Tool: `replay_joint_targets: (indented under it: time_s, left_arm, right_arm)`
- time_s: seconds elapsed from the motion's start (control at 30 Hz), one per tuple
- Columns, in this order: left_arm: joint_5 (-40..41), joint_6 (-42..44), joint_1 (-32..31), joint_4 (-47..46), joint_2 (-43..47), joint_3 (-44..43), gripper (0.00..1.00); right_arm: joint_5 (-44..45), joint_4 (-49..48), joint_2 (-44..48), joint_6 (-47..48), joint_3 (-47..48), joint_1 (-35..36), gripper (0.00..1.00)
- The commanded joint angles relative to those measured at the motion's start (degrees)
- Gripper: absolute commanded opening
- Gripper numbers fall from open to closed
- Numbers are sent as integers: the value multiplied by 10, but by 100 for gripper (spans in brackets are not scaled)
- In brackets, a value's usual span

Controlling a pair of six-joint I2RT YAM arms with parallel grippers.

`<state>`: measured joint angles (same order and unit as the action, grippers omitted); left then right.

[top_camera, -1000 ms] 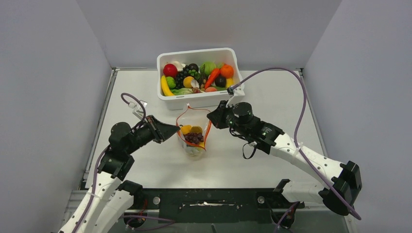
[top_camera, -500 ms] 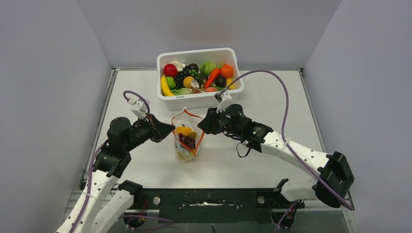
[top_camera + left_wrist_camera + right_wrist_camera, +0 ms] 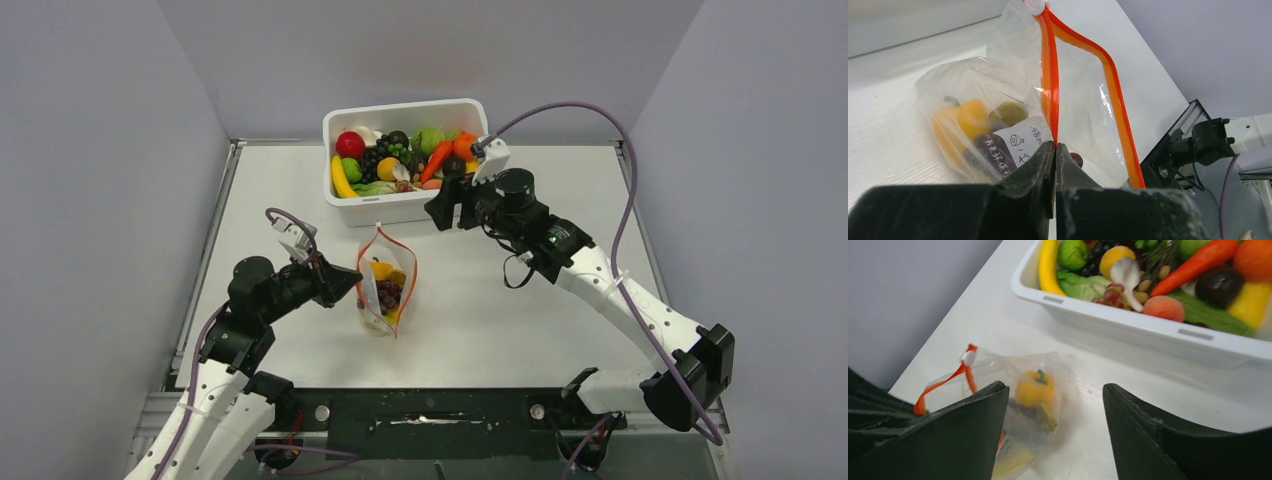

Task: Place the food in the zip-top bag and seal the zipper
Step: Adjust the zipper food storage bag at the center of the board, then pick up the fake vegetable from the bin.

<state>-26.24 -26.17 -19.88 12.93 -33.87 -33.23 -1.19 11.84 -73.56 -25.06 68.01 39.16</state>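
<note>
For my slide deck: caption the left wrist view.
Left gripper pinches the zipper of the zip-top bag holding pepper and grapes.

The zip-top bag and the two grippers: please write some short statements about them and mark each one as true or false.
1. The left gripper is shut on the zipper. True.
2. The right gripper holds the far edge of the bag. False: it is open and holds nothing, near the white tub.
3. The mouth of the bag is sealed. False: the two orange strips stand apart.
4. A yellow pepper and dark grapes lie inside the bag. True.
5. The white tub is empty. False: it is full of toy fruit and vegetables.
</note>
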Motion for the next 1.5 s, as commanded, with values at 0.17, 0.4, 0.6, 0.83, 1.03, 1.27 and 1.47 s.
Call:
replay_joint_targets:
  time_s: [0.17,0.4,0.6,0.83,1.03,1.27,1.47]
  left_arm:
    - [-37,28,0,-60,17,4,0]
    - [-47,31,0,-56,21,6,0]
    - [-51,27,-1,-63,22,8,0]
    - [-59,26,-1,-65,15,9,0]
    - [-63,24,-1,-74,20,12,0]
    - [-76,19,-3,-78,19,14,0]
    - [-74,20,-4,-81,27,16,0]
  right_arm:
    - [129,85,-118,116,153,-48,84]
    - [78,111,-231,186,249,-118,81]
    - [51,102,-319,212,322,-167,77]
    - [64,106,-452,248,457,-171,71]
    - [73,81,-505,266,532,-172,64]
    - [124,44,-579,302,580,-172,61]
    - [167,43,-644,318,633,-174,68]
